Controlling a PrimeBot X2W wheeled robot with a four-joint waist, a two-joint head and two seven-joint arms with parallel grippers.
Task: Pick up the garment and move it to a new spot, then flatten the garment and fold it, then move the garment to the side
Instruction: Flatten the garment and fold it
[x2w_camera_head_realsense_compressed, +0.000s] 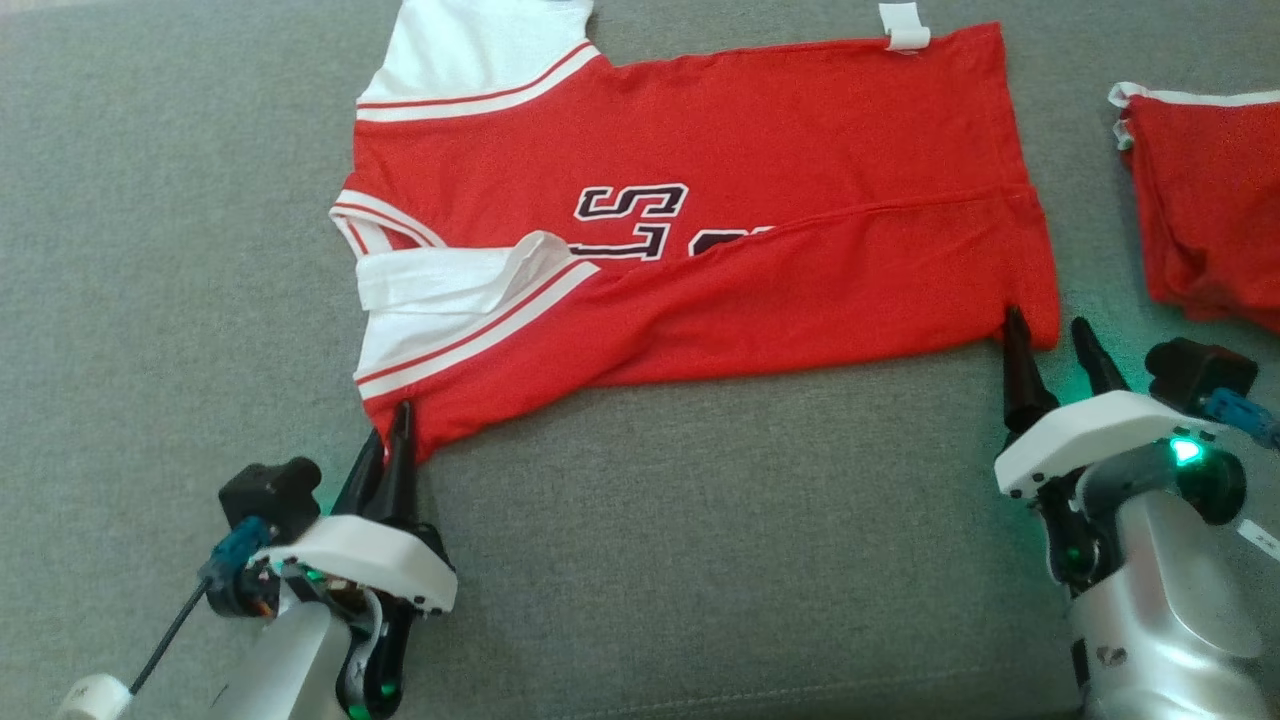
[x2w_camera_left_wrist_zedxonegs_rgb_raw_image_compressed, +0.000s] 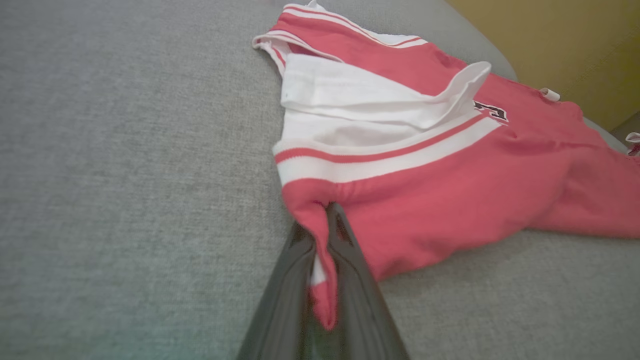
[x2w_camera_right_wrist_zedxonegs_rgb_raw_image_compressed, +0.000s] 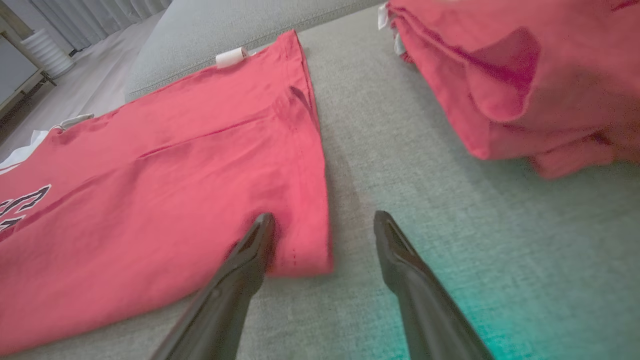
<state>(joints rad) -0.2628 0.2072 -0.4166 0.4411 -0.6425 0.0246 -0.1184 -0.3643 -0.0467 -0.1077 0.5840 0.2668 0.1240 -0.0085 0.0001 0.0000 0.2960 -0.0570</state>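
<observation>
Pinching the garment (x2w_camera_head_realsense_compressed: 800, 300) at its near sleeve-side corner, your left gripper (x2w_camera_head_realsense_compressed: 393, 425) was clamped on red fabric. Your right gripper (x2w_camera_head_realsense_compressed: 1048, 335) stood with fingers apart at the hem corner. Garment lay partly folded on the grey cushion (x2w_camera_head_realsense_compressed: 700, 550).

Both the left gripper (x2w_camera_head_realsense_compressed: 396, 425) and right gripper (x2w_camera_head_realsense_compressed: 1047, 320): two long, tapered, glossy black fingers (x2w_camera_head_realsense_compressed: 1020, 372) on a white curved housing (x2w_camera_head_realsense_compressed: 365, 560). Silver-grey forearms (x2w_camera_head_realsense_compressed: 1170, 600). Black camera block (x2w_camera_head_realsense_compressed: 270, 490) per wrist with blue connector (x2w_camera_head_realsense_compressed: 232, 550); thin black cable (x2w_camera_head_realsense_compressed: 165, 640) on left. Green lights (x2w_camera_head_realsense_compressed: 1185, 450) glowing
</observation>
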